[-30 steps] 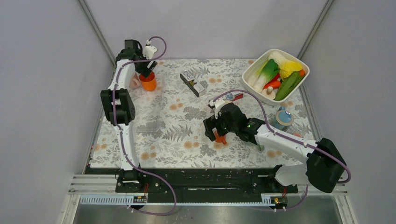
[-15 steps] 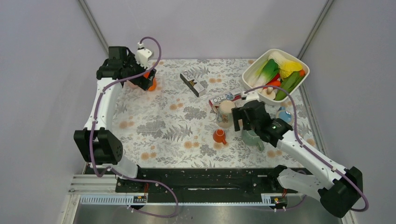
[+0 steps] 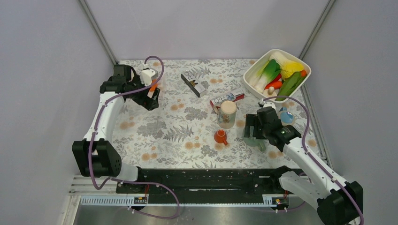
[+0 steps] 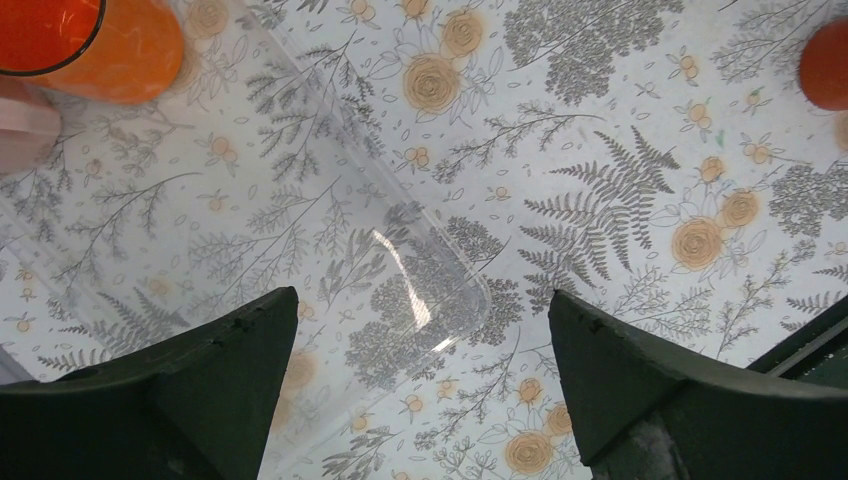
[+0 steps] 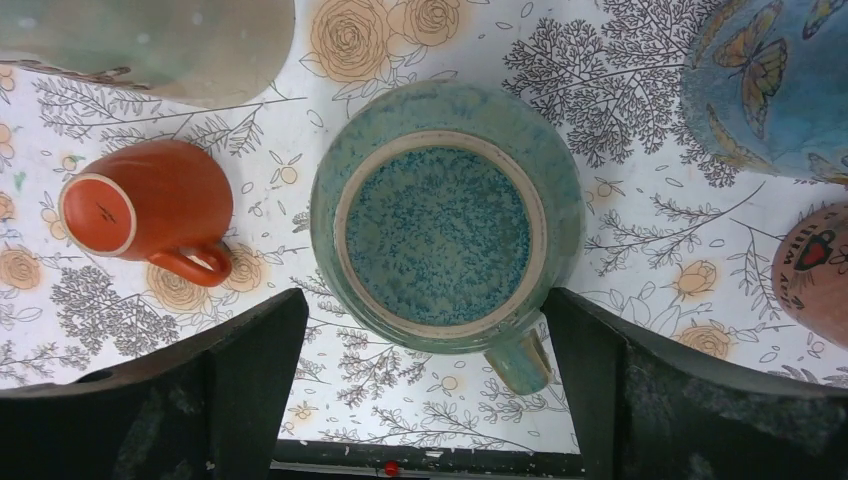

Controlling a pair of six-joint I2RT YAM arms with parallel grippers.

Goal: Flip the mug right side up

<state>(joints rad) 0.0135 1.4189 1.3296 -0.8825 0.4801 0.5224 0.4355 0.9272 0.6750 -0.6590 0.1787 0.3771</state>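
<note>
The speckled teal ceramic mug [image 5: 440, 215] sat at the lower right of the floral tablecloth [image 3: 164, 126], apparently base-up. The right gripper [image 5: 422, 305] hung directly over it, jaws spread wide and empty. At the upper left, the left gripper [image 4: 420, 300] gaped open, holding nothing.

Teal mug [image 5: 447, 215], base up, handle near; hand [image 5: 425, 325] spread wide astride it; orange mug [image 5: 150, 205] left.

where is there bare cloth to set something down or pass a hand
Widest bare cloth: between the left arm and the small orange mug, down to the near edge. A smaller strip between the dark box and the vegetable bowl. Crowded on the right: tan mug, green mug, blue mug.
</note>
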